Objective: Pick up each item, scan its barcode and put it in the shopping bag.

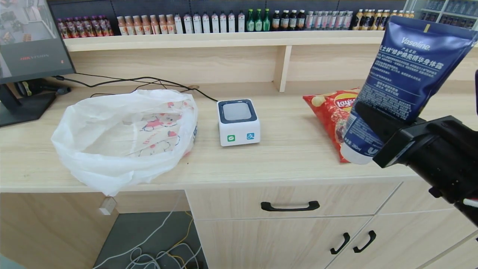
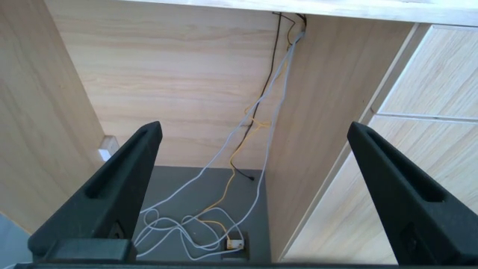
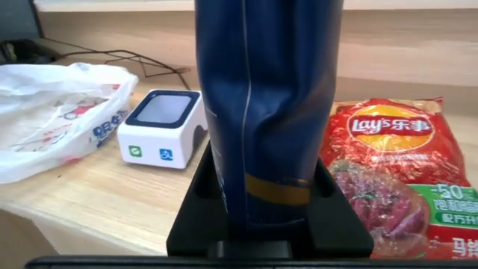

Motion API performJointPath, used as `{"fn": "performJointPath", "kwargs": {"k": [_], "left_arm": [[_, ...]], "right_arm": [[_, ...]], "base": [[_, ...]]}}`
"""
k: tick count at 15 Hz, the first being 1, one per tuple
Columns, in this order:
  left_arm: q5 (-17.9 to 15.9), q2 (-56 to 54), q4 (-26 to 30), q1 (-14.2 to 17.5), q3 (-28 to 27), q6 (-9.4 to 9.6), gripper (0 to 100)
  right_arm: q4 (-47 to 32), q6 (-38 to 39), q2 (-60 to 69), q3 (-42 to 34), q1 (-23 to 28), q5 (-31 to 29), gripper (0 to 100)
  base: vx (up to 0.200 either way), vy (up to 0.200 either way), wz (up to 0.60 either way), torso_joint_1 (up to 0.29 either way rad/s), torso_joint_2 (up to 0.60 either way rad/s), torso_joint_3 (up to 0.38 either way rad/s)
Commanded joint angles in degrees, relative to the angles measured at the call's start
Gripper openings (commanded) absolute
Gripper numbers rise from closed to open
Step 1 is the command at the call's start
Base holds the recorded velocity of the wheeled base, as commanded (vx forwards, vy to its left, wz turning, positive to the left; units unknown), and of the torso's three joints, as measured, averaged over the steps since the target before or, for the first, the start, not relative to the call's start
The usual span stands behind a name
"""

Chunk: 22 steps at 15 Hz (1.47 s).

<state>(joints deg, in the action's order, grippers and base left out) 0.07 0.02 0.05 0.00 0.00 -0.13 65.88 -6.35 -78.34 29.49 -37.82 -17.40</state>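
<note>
Blue tube [image 1: 407, 74] gripped aloft, wooden counter [image 1: 291, 149], bottle-lined shelf [image 1: 224, 40] behind

White print covers the blue tube [image 1: 407, 67]; a logo marks the chip bag [image 1: 330, 112]; two icons front the scanner [image 1: 239, 127].

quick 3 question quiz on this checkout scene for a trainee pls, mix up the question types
1. True or false: the right pincer is shut on the dark blue plastic squeeze tube.
2. What sits on the wooden counter between the white plastic shopping bag and the red foil crisp packet? A) a green bottle B) the white box-shaped scanner C) a cup
3. Fill in: the left pincer is ____ and holds nothing.
Key: 1 true; 2 B; 3 open.
</note>
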Motion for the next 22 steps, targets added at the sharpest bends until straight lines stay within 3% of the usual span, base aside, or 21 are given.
{"fn": "performJointPath", "kwargs": {"k": [1,6,11,13,15,17,22], "left_arm": [[0.0,0.0,0.0,0.0,0.0,-0.04,100],[0.0,0.0,0.0,0.0,0.0,0.05,100],[0.0,0.0,0.0,0.0,0.0,0.05,100],[0.0,0.0,0.0,0.0,0.0,0.05,100],[0.0,0.0,0.0,0.0,0.0,0.05,100],[0.0,0.0,0.0,-0.1,0.0,0.05,100],[0.0,0.0,0.0,-0.1,0.0,0.13,100]], "right_arm": [[1.9,-0.2,-2.6,0.4,3.9,0.0,0],[4.0,-0.9,-4.4,-0.4,4.0,0.3,0],[5.8,-1.0,-4.5,-2.3,4.9,1.0,0],[4.7,1.3,-4.0,0.5,7.6,1.1,0],[1.8,4.1,-3.7,3.4,5.8,1.8,0],[1.8,4.4,-3.9,1.7,3.7,1.9,0],[1.9,1.3,-3.0,0.7,1.9,1.7,0]], "base": [[0.000,0.000,0.00,0.000,0.00,0.000],[0.000,0.000,0.00,0.000,0.00,0.000],[0.000,0.200,0.00,-0.001,0.00,0.004],[0.000,0.200,0.00,0.012,0.01,0.000],[0.000,0.200,0.00,0.007,0.00,0.002],[0.000,0.200,0.00,0.000,0.00,0.002],[0.000,0.160,0.00,0.000,0.00,0.005]]}}
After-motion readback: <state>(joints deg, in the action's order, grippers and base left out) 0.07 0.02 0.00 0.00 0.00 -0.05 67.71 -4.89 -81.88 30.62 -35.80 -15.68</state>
